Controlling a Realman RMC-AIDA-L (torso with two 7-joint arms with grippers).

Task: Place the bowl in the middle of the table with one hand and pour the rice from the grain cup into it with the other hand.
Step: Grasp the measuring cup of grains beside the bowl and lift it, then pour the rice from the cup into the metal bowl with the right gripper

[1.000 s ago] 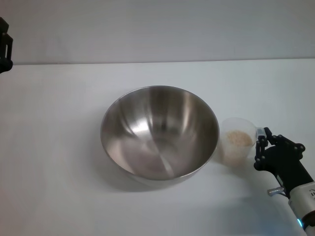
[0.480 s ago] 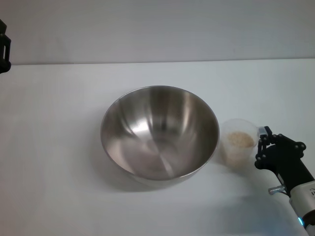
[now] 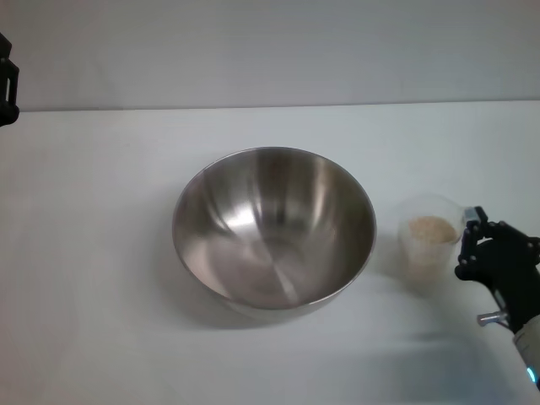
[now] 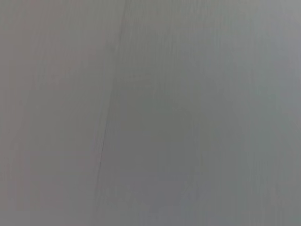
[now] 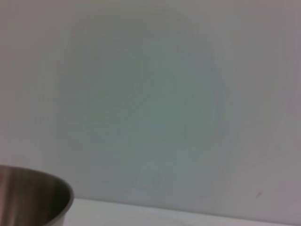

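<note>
On the white desk (image 3: 101, 253), a wide stainless-steel bowl (image 3: 274, 228) sits mid-surface, rigid, slick and empty. Just beside it to the right, the small translucent grain cup (image 3: 430, 245) holds cream rice (image 3: 431, 228); light and tippable, it is best taken by its handle, where the right end effector (image 3: 469, 236) appears clamped. The left end effector (image 3: 7, 80) stays parked far left, grip unreadable.

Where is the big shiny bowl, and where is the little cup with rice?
bowl (image 3: 274, 228), head view, on its shiny inside.
grain cup (image 3: 429, 253), head view, on its clear side wall.
rice (image 3: 431, 227), head view, on the pale grains.
</note>
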